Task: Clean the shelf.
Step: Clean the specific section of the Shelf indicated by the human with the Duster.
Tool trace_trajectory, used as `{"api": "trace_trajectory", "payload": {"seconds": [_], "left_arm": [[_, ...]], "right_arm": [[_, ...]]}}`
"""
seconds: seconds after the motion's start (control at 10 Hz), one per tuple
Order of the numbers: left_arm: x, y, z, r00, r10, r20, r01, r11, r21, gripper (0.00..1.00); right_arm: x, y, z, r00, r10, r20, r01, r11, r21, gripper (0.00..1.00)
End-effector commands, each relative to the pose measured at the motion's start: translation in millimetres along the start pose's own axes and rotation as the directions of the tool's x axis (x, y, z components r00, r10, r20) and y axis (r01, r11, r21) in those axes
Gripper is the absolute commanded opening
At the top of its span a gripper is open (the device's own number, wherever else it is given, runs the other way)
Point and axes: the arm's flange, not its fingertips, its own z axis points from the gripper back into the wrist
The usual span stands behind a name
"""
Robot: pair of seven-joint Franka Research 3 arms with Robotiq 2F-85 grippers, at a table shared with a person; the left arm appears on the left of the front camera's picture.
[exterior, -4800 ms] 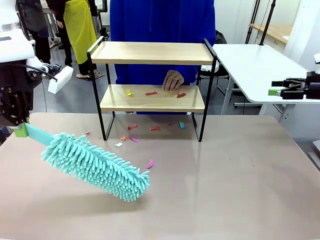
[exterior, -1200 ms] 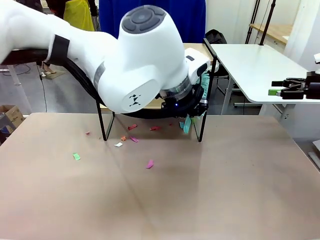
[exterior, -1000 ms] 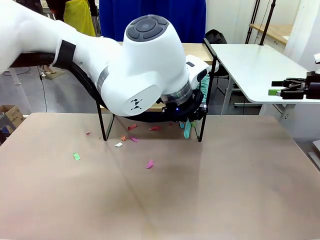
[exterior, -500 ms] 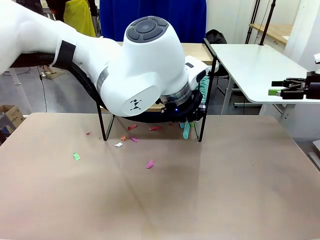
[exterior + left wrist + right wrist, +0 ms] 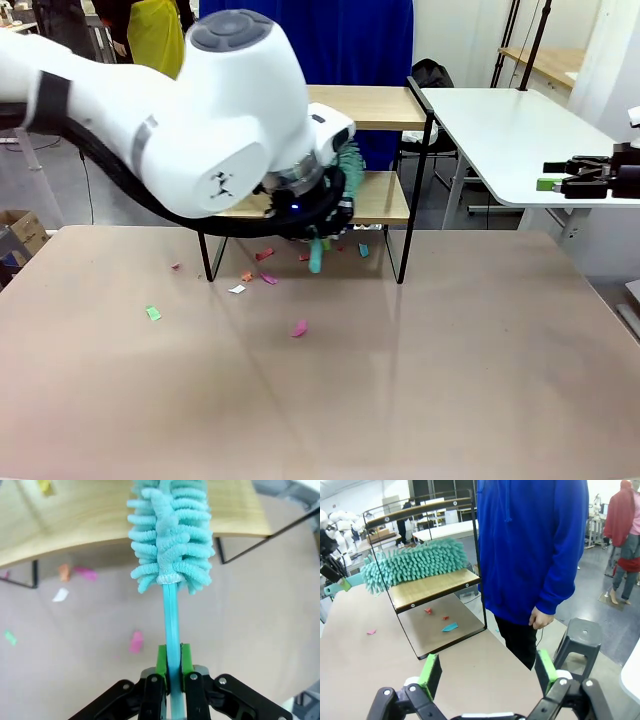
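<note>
The shelf [image 5: 378, 106] stands at the far side of the table, a small rack with two light wood boards in a black frame. My left gripper [image 5: 170, 656] is shut on the thin handle of a teal fluffy duster [image 5: 171, 535]. The duster's head lies across the lower board [image 5: 85, 520]. In the right wrist view the duster [image 5: 415, 562] rests front to back on the lower board [image 5: 437, 589]. My left arm hides the shelf's left half in the front view. My right gripper [image 5: 487, 672] is open and holds nothing, off to the right beside the white side table [image 5: 500, 125].
Coloured paper scraps lie on the table under and before the shelf, among them a pink one [image 5: 300, 328] and a green one [image 5: 153, 313]. A yellow scrap [image 5: 45, 485] sits on the lower board. A person in blue [image 5: 535, 545] stands behind the shelf, near a grey stool [image 5: 580, 635].
My left arm has swung to the left along the shelf, carrying the duster leftward over the lower board. The right arm has not moved.
</note>
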Motion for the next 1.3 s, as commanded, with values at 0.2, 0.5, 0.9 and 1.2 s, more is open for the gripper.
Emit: {"api": "trace_trajectory", "payload": {"seconds": [0.2, 0.5, 0.9, 1.2], "left_arm": [[2, 85, 37, 0.988, 0.02, -0.155, 0.023, 0.963, 0.269, 0.13], [0, 120, 59, 0.983, 0.046, -0.178, 0.055, 0.849, 0.525, 0.13], [-6, 112, 61, 0.987, -0.02, -0.159, 0.1, 0.854, 0.511, 0.13], [-13, 84, 79, 0.986, -0.133, -0.098, 0.162, 0.894, 0.418, 0.13]], "right_arm": [[3, 1, -1, 1.0, 0.005, 0.003, -0.005, 1.0, 0.001, 1.0], [3, 1, -1, 1.0, 0.005, 0.003, -0.005, 1.0, 0.001, 1.0], [3, 1, -1, 1.0, 0.005, 0.003, -0.005, 1.0, 0.001, 1.0], [3, 1, -1, 1.0, 0.005, 0.003, -0.005, 1.0, 0.001, 1.0]]}}
